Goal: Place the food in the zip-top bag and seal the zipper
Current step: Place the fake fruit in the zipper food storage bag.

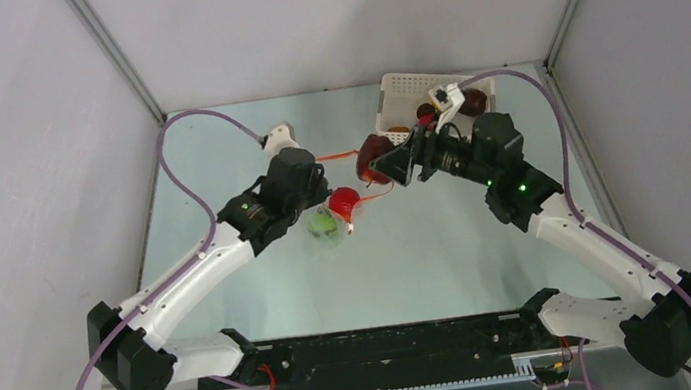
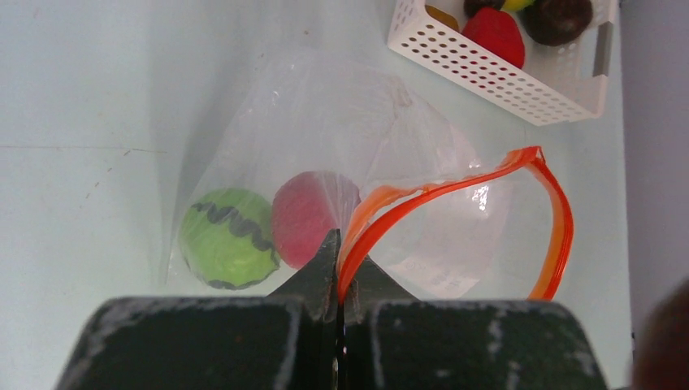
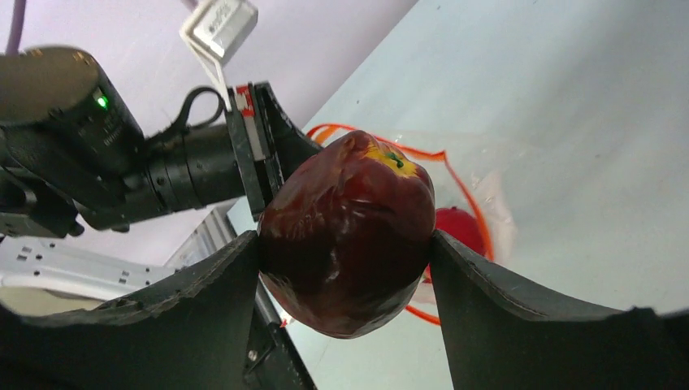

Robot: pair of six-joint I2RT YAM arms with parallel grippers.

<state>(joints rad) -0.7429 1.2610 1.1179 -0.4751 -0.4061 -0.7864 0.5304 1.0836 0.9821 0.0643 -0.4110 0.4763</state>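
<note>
Jaws of left gripper [image 2: 340, 260] pinch orange-red zipper strip [image 2: 422, 195] of clear plastic bag [image 2: 325, 106]; right gripper [image 3: 345, 240] clamps dk maroon toy apple [image 3: 349, 203].

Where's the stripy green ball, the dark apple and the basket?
green ball [image 2: 227, 238], left wrist view: striped front.
dark apple [image 3: 345, 236], right wrist view: shiny middle.
basket [image 2: 487, 73], left wrist view: holed wall.

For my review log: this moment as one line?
left gripper: shut on zipper | right gripper: shut on maroon fruit | zip-top bag: open, green fruit, red fruit inside
</note>
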